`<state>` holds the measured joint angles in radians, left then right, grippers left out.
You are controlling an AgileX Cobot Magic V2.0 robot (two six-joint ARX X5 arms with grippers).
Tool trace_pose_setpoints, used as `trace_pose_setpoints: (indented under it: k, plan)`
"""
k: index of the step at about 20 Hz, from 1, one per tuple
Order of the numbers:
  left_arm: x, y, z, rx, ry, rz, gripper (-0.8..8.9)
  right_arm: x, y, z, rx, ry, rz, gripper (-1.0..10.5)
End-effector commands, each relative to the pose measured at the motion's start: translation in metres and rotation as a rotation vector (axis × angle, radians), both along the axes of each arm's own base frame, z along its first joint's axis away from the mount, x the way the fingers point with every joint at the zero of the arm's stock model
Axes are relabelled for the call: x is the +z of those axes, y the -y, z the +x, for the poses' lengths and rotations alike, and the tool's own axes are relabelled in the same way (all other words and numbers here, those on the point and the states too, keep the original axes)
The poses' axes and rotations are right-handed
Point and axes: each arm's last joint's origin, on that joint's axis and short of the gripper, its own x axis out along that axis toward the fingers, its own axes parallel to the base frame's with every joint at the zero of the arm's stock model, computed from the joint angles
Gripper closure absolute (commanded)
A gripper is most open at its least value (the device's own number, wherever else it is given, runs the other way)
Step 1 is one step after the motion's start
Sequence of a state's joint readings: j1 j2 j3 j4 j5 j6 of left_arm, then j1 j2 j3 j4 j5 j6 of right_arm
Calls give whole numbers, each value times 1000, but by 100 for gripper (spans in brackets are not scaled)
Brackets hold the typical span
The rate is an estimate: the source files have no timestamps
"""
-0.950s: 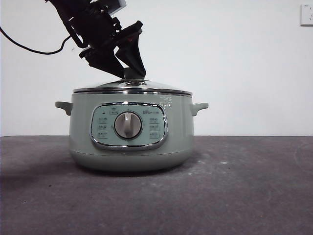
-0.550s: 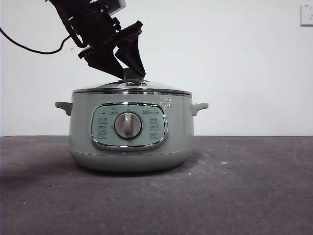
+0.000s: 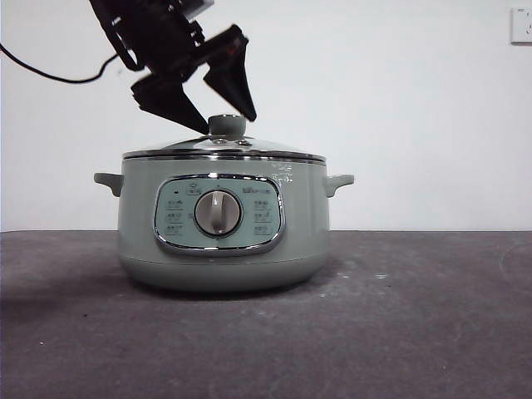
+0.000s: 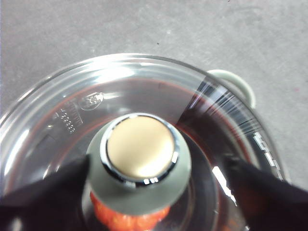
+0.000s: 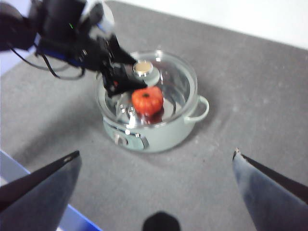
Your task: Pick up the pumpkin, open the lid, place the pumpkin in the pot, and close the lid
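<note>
The job is looking almost finished: the small orange-red ribbed toy pumpkin (image 5: 147, 100) is sitting inside the big round sage-green pot (image 3: 223, 218), and the shallow see-through glass lid with the shiny chrome rim (image 3: 224, 150) is lying flat on top of it. The pumpkin is showing through the glass, and its orange skin is peeking out from under the round green knob (image 4: 139, 163), which has a smooth pale gold cap ringed in chrome. The left pincer (image 3: 224, 120) is hanging just over that knob with its two black jaws spread wide on either side, gripping nothing. I think the only thing left is for this arm to be pulling away. The right pincer (image 5: 156, 166) is waiting high and well apart, wide open and empty. The pot is standing on a rough grey counter (image 3: 416, 316)
</note>
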<state>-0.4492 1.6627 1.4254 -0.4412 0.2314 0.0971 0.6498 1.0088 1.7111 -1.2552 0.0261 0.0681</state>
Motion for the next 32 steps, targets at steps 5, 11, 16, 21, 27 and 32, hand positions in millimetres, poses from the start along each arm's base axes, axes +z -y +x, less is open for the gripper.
trace_pose_setpoints:
  k: [5,11,16,21,27,32]
  plan:
    - [46,-21,-47,-21,4,-13,312,-9,-1,-2,40,-114,-40,351]
    - [87,-58,-130,-106,-107,-42,328,-12,-13,2,251,-222,33,354]
    - [107,-80,-179,-157,-100,-91,826,-15,-19,9,300,-247,30,927]
    - [115,-87,-195,-155,-47,-107,821,-15,-19,9,300,-241,25,948]
    - [114,-87,-194,-154,-52,-104,816,-14,-17,6,290,-238,35,948]
    - [114,-87,-194,-154,-48,-106,816,-13,-16,5,290,-234,37,948]
